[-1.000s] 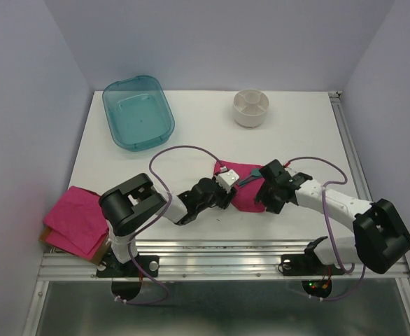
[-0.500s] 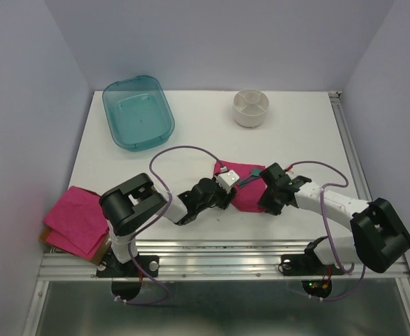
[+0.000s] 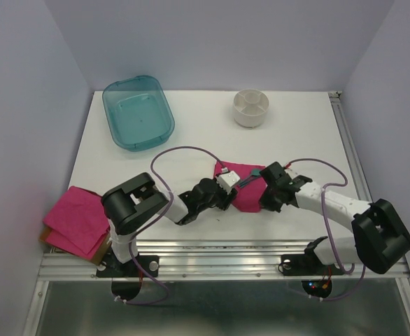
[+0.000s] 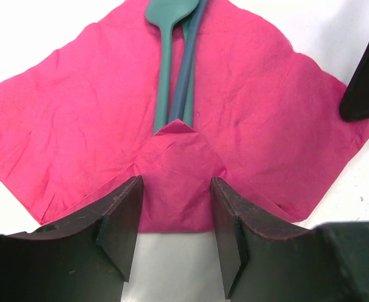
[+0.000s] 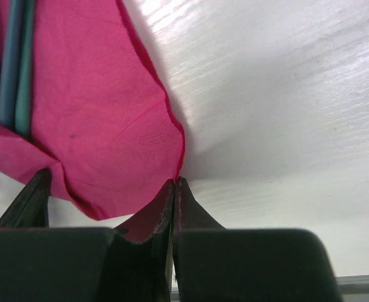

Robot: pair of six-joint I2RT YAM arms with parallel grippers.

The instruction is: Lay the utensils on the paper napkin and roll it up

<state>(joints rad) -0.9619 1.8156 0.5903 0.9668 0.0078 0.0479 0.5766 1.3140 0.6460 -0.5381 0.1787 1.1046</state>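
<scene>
My left gripper (image 4: pixel 174 234) is open, jaws wide apart and straddling the folded-up corner of the paper napkin (image 4: pixel 260 119). My right gripper (image 5: pixel 175 189) is closed tight, tips pinching the napkin's edge at a side corner. The napkin lies on the table (image 3: pixel 191 143) by the near edge, approx. mid-width, btwn both arms. The utensils (image 4: pixel 172 82) lie side by side on it, w/ handle ends tucked under the fold.

White table (image 3: pixel 191 133) inside pale, perhaps lavender walls (image 3: pixel 226 42).
</scene>
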